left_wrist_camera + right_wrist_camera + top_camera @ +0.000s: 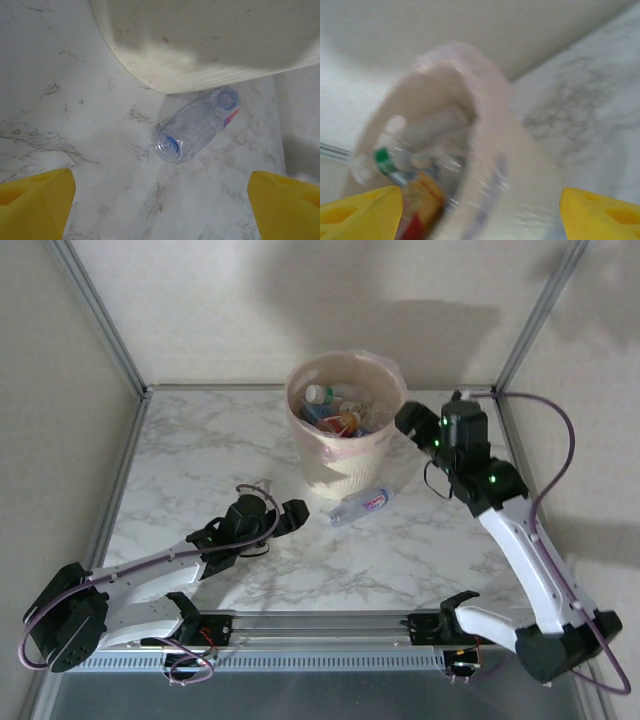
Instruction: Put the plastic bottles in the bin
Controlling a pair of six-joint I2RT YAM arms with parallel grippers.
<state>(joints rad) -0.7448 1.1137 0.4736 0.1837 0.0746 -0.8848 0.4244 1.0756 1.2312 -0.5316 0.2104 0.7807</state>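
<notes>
One clear bottle (360, 506) (197, 125) lies on its side on the marble table (200, 460), straight ahead of the left gripper (298, 515) (161, 205) and slightly to its right. One end points back toward the gripper, and the other end, which carries a label with red lettering, points away from it. The bottle is apart from the fingers (35, 205). They stand wide, one at each lower corner of the wrist view, with only bare table between them.

Beyond the bottle, just past its far end, rises the cream wall of the bin (345, 465) (210, 45). Whether bottle and bin touch cannot be told.

The other bottles (338, 410) (405, 165) lie heaped inside the bin, among them one with a green cap and some with red and orange labels. A pinkish liner bag (345, 452) is folded over the rim.

The right gripper (410, 420) (480, 215) hangs just beside the rim. The bin's mouth (445, 100) is ahead of it and to its left, and the heap is below. Its wrist view is blurred, but the yellow fingers (600, 215) are spread wide and grip nothing.
</notes>
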